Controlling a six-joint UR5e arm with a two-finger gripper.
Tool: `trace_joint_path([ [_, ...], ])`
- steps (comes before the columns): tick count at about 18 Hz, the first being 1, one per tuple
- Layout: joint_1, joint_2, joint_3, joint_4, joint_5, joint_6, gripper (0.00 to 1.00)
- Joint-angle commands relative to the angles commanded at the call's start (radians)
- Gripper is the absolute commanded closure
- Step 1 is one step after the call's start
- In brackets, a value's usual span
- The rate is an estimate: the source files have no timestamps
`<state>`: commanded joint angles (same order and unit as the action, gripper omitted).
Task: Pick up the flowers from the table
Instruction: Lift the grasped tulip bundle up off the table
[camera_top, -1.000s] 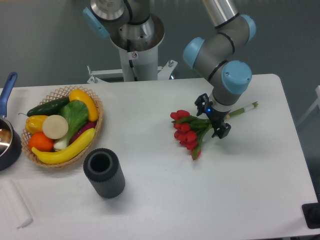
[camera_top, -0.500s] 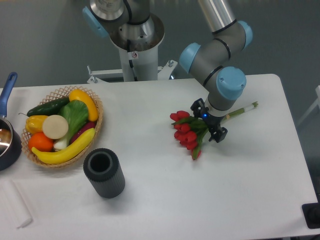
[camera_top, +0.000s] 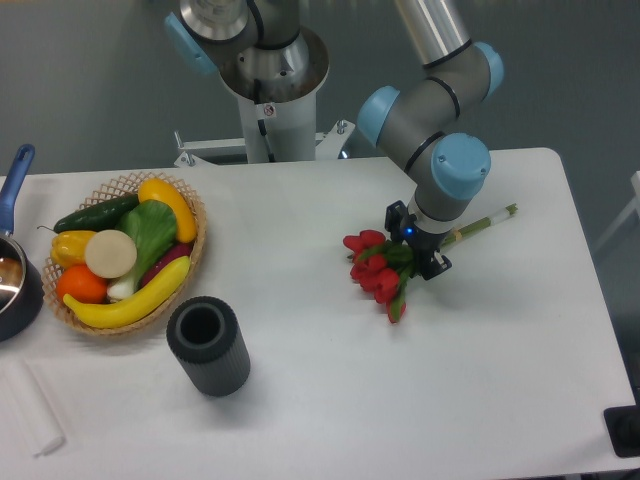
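The flowers are a bunch of red tulips with green leaves, lying on the white table right of centre. Their long pale-green stems point up and to the right. My gripper comes straight down over the leafy part just behind the blooms. Its black fingers are drawn in against both sides of the bunch, shut on it. The wrist hides the middle of the stems. The blooms still look to be resting on the tabletop.
A wicker basket of fruit and vegetables stands at the left. A black ribbed cylinder stands in front of it. A dark pot with a blue handle sits at the left edge. The arm's base is at the back.
The gripper has shifted slightly left over the bunch and its fingers have closed in on the leaves. The tulips have been nudged and squeezed together a little.
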<state>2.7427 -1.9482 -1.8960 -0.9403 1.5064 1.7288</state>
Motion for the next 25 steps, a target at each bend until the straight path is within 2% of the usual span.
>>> trace_joint_path([
  [2, 0.005, 0.002, 0.005, -0.003, -0.002, 0.003, 0.6],
  [8, 0.008, 0.006, 0.044, -0.017, -0.005, 0.011, 0.6],
  [9, 0.008, 0.012, 0.051, -0.017, -0.005, 0.011, 0.6],
  [11, 0.009, 0.06, 0.054, -0.02, -0.015, 0.011, 0.6],
  [19, 0.064, 0.165, 0.077, -0.02, -0.391, -0.009, 0.6],
  [21, 0.081, 0.195, 0.089, -0.026, -0.497, -0.059, 0.59],
  [25, 0.087, 0.224, 0.117, -0.029, -0.629, -0.178, 0.59],
])
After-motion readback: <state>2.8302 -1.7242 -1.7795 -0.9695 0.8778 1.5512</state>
